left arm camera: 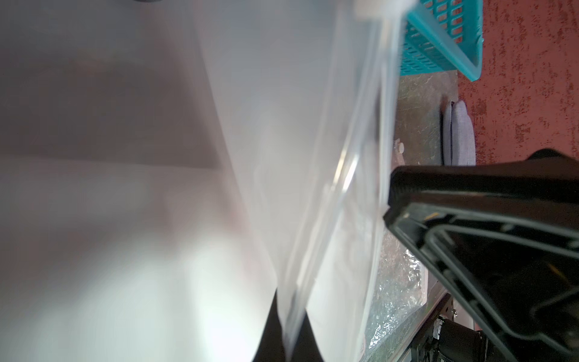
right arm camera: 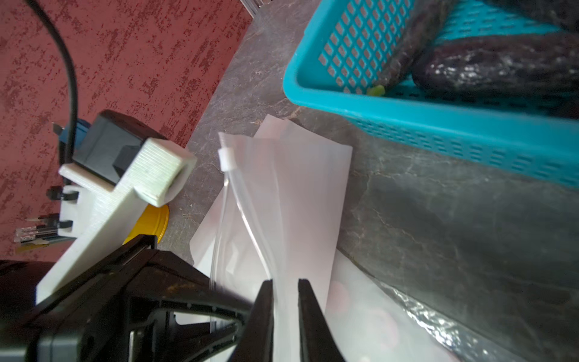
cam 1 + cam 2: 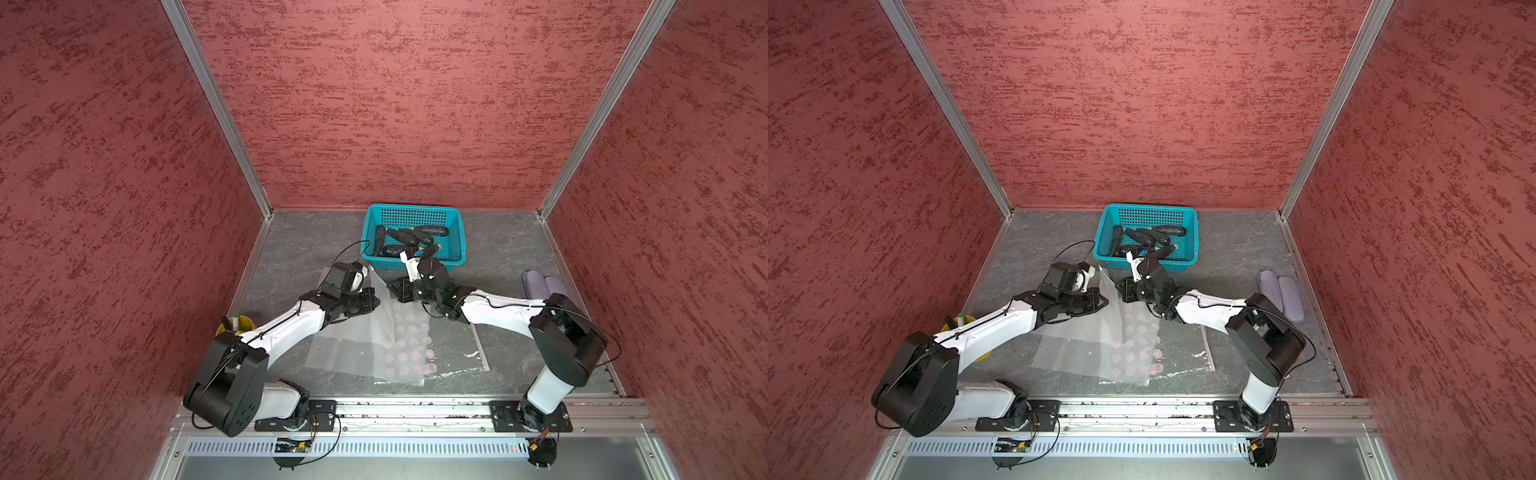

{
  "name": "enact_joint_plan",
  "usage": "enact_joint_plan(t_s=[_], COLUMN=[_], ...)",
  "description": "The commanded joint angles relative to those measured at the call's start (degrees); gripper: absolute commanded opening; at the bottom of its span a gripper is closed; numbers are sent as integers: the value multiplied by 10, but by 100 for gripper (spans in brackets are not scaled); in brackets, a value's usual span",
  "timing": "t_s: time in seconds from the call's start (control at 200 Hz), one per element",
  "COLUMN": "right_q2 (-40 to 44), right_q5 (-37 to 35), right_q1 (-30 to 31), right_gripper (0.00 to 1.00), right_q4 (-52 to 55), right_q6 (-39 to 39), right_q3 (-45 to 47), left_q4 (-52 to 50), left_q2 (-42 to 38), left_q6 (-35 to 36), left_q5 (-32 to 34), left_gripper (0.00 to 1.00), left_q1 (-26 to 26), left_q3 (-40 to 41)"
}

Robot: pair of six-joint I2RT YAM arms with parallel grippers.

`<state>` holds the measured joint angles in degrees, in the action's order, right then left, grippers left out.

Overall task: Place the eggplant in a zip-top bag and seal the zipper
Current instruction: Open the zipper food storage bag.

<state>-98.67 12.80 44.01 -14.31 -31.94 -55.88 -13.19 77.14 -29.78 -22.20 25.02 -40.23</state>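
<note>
Several dark purple eggplants (image 3: 405,237) (image 2: 501,69) lie in a teal basket (image 3: 455,232) (image 2: 407,112) at the back of the table. The frosted zip-top bag (image 3: 365,340) (image 3: 1084,345) is pulled up at its mouth end, its white slider (image 2: 224,160) at the raised corner. My left gripper (image 3: 377,302) (image 1: 289,313) is shut on one lip of the bag. Facing it, my right gripper (image 3: 391,291) (image 2: 285,282) stands slightly open with bag film running between its fingers. No eggplant is in the bag.
More plastic bags lie flat under and beside the lifted one, one with pink dots (image 3: 409,332) and one clear (image 3: 465,357). A yellow cup (image 3: 235,324) holding pens stands at the left. A grey-lilac pouch (image 3: 544,286) lies at the right. Red walls enclose three sides.
</note>
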Motion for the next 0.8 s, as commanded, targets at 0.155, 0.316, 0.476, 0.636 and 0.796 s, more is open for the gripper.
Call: enact_joint_plan(t_s=[0.155, 0.316, 0.476, 0.636, 0.796], right_q2=[-24, -12, -6, -25, -36], right_q5=[14, 12, 22, 10, -1], right_q1=[9, 14, 16, 18, 20], right_gripper=[29, 42, 49, 44, 33], right_q4=[-3, -9, -14, -2, 15], right_q6=[12, 17, 22, 23, 31], right_q3=[-12, -5, -2, -2, -8], left_q4=[-51, -59, -66, -70, -78], left_q2=[-1, 14, 27, 15, 11], left_q6=[31, 41, 50, 51, 51], left_q5=[5, 4, -2, 0, 4], left_gripper=[0, 0, 0, 0, 0], left_q1=[2, 2, 3, 4, 4], left_q3=[-30, -45, -58, -63, -63])
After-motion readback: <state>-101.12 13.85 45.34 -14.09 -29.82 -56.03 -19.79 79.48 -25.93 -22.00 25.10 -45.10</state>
